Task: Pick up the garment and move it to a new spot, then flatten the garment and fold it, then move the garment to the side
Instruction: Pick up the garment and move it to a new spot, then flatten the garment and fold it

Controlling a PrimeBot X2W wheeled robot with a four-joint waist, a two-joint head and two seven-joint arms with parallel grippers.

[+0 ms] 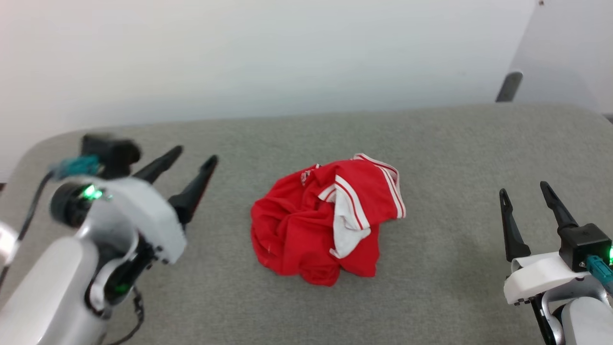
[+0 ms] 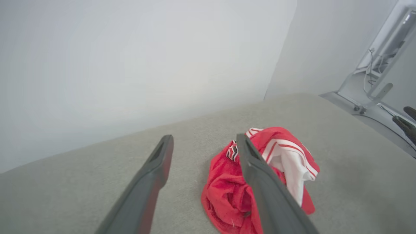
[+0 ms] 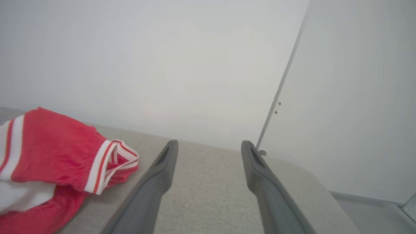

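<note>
**Jersey in a heap, both grippers empty**

The jersey lay bunched at the middle of the grey surface. The left gripper hung near its left side, jaws spread wide, holding nothing. The right gripper, by the right edge, gaped empty too.

Your left gripper has its two long dark fingers spread wide, with the grey fabric-covered tabletop showing between them. The crumpled red jersey with a white sleeve and white-and-red striped trim lies heaped on the tabletop, just beyond and to the right of the right-hand finger, which hides part of it. That finger does not touch the cloth. A pale wall rises beyond the fingertips.
</note>
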